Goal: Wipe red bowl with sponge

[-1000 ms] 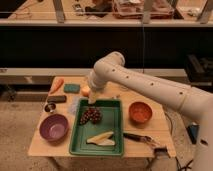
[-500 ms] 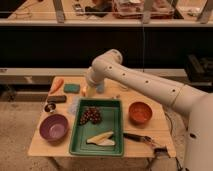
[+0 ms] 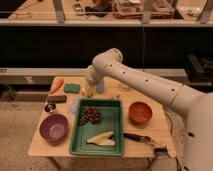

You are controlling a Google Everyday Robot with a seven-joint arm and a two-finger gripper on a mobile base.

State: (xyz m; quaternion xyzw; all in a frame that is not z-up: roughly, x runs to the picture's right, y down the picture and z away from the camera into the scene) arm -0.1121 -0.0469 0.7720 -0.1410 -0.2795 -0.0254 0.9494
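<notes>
Green tray (image 3: 113,126) holding grapes (image 3: 91,115) and pale yellow food (image 3: 100,138), red bowl (image 3: 140,112) beside it, open gripper (image 3: 89,91) near sponge (image 3: 72,88)

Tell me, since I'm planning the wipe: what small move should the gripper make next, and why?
Probably slide the gripper sideways over the sponge and lower onto it. The gripper hangs open and empty just beside the sponge, which lies untouched, well away from the red bowl.
</notes>
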